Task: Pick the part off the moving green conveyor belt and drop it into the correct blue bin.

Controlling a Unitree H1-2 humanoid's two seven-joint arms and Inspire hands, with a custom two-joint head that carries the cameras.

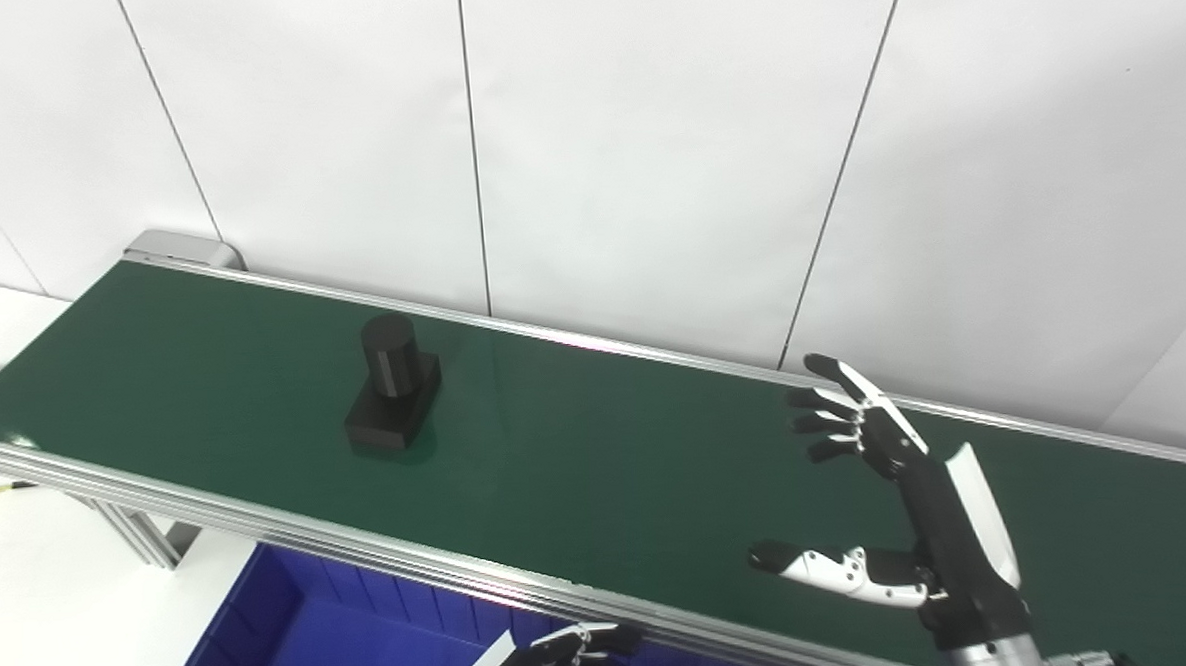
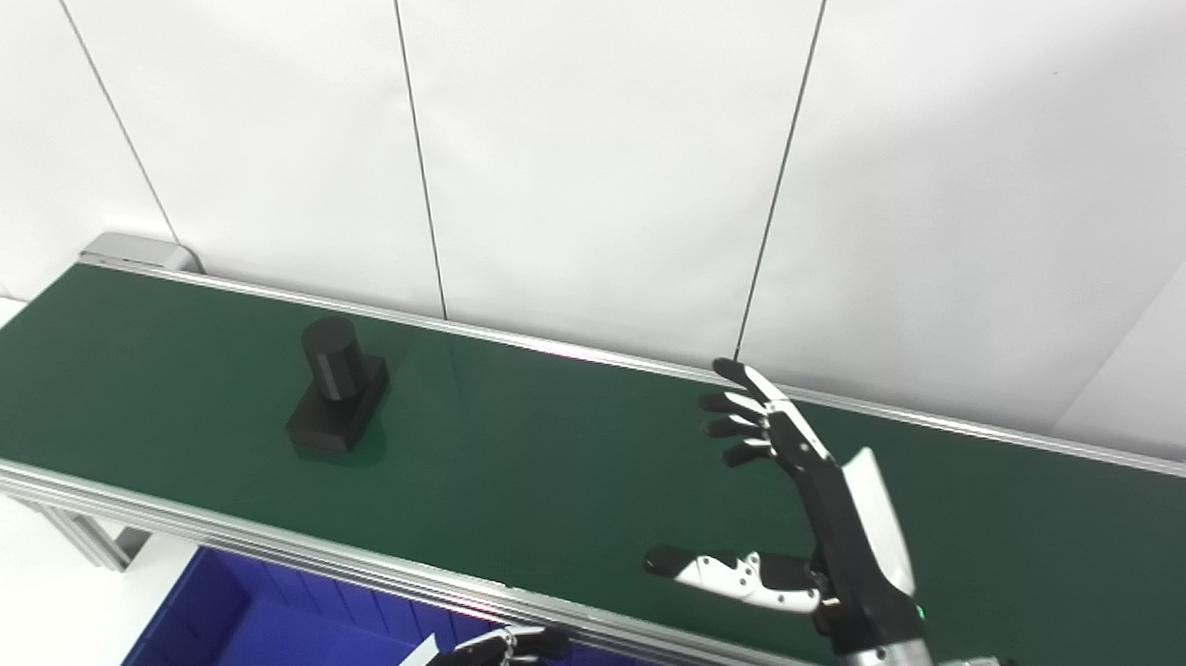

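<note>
A black part, an upright cylinder on a rectangular base, rests on the green conveyor belt left of centre. Well to its right, my right hand is raised over the belt, open, with fingers spread and thumb stretched leftward, holding nothing. The fingers and much of the back of my left hand show at the bottom edge, below the belt's near rail and above the blue bin; the fingers look curled, with nothing visibly in them.
The belt's aluminium near rail runs diagonally between the bin and the belt. A white panelled wall stands right behind the far rail. White table surface lies at the lower left.
</note>
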